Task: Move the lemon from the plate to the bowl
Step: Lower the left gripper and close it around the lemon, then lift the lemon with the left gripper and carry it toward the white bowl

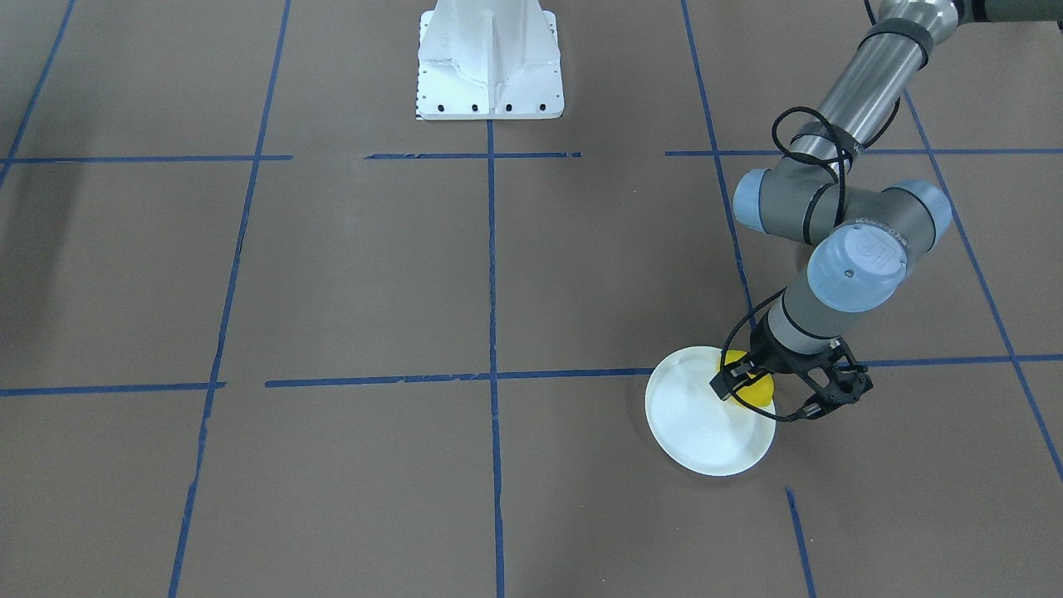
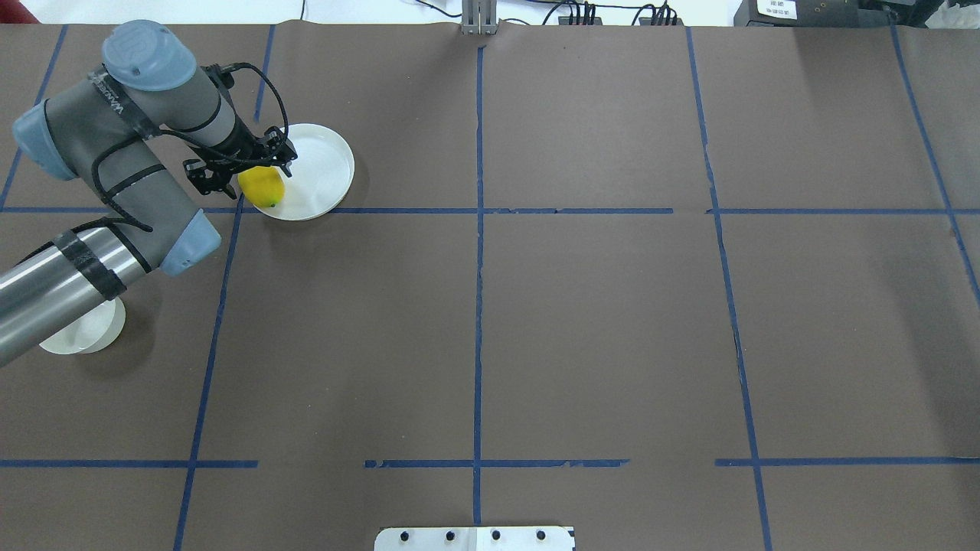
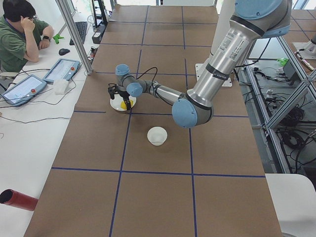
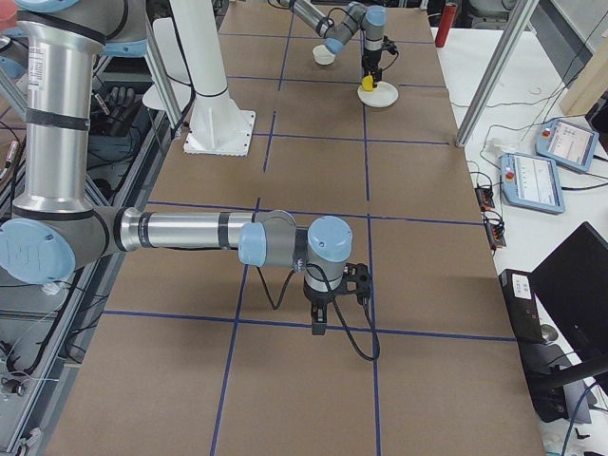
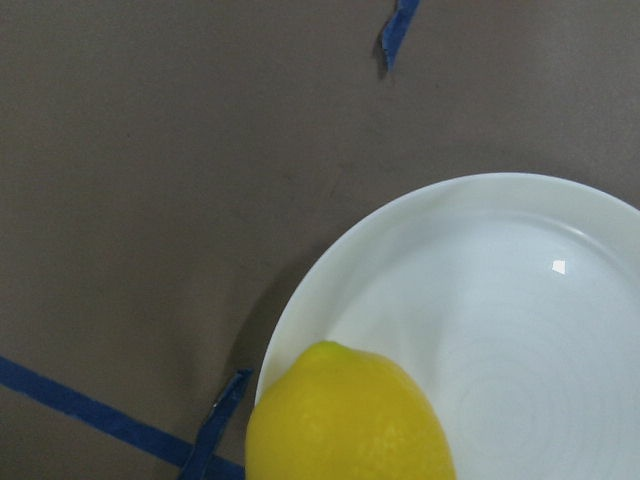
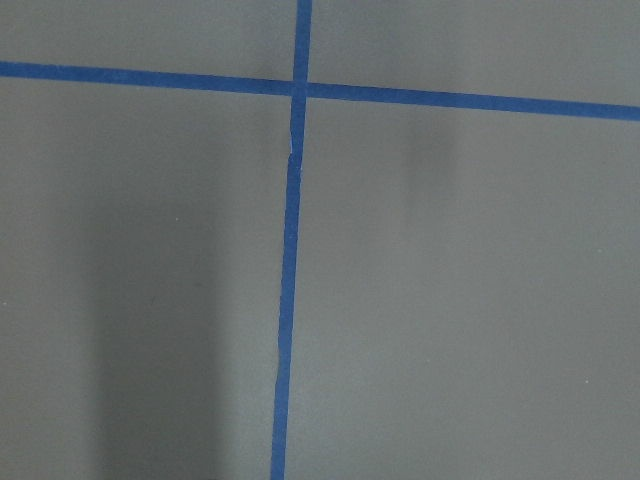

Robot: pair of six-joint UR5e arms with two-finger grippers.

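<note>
Farthest left in the overhead view, the small deep white bowl [image 2: 83, 337] sits half hidden under the left arm's silver tube, well apart from the other things. Next comes the left gripper [image 2: 256, 174]. Its black fingers are starting to close around the smooth, bright yellow oval lemon [image 2: 262, 187], which overlaps the robot-side rim of the flat round white plate [image 2: 325, 164]. Blue tape [image 2: 478, 306] grids the matte brown-papered table [image 2: 597, 329]. The right gripper [image 4: 318, 325] hovers near a tape line, and it is wide open and empty.
</note>
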